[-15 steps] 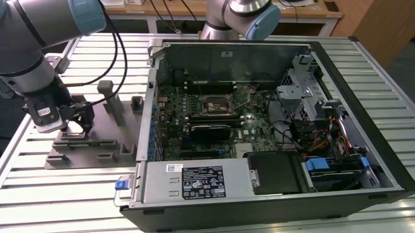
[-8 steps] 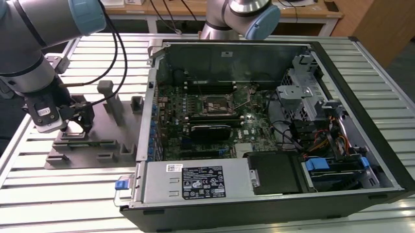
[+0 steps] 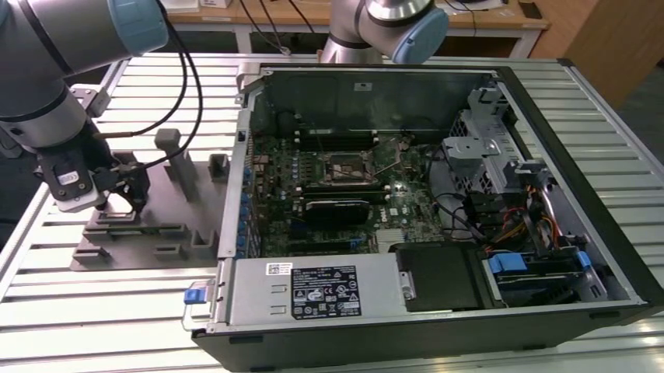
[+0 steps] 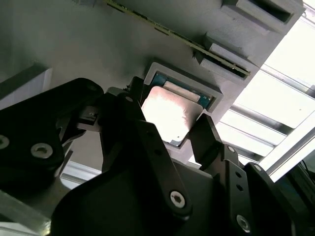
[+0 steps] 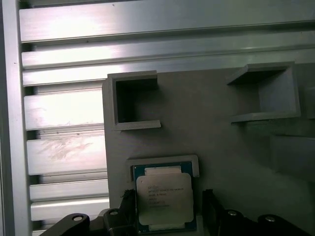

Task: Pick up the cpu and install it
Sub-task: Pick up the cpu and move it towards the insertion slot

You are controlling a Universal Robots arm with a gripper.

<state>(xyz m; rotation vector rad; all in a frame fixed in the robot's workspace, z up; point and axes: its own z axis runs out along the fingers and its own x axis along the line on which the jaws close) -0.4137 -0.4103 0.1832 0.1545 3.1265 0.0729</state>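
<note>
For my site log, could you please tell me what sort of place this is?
Probably a robotics lab or test workbench: an open desktop computer case lies on a slatted aluminium table, beside a grey fixture tray, with a wooden desk behind.

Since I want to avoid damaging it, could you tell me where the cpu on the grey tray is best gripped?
Grip the cpu by two opposite side edges, coming straight down from above: it lies flat, lid up, in a shallow nest on the grey tray. The open gripper straddles it.
</note>
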